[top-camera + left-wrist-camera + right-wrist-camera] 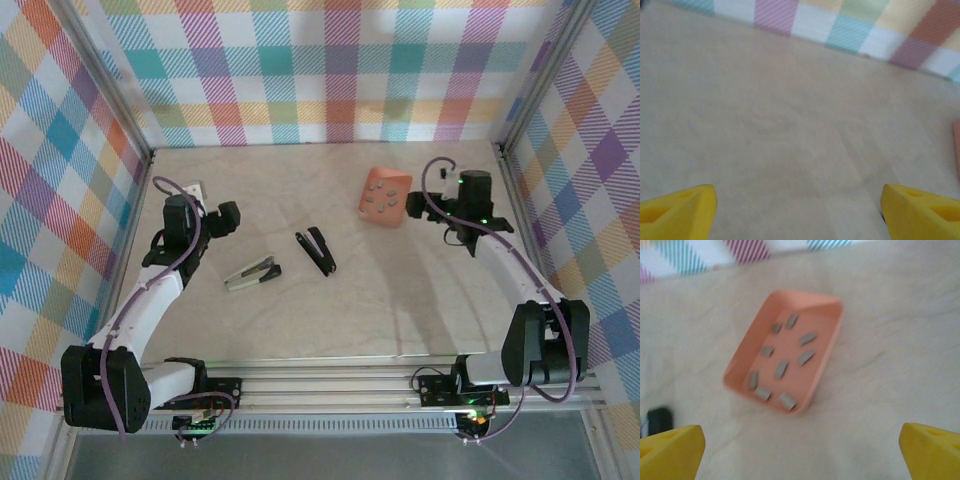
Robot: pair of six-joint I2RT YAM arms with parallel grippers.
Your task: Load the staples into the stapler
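1. Trouble on the left: my left gripper is spread and empty over bare table; the pale stapler lies near, so closing now would catch nothing.
2. A black V-shaped tool lies beside it; I could take the wrong one.
3. Staples lie loose in the orange tray; my right gripper, wide open and empty, may push the tray.

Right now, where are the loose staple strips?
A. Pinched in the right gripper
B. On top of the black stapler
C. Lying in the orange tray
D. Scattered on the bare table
C: the right wrist view shows the grey staple strips lying inside the orange tray, while the right gripper stands open and empty in front of it.
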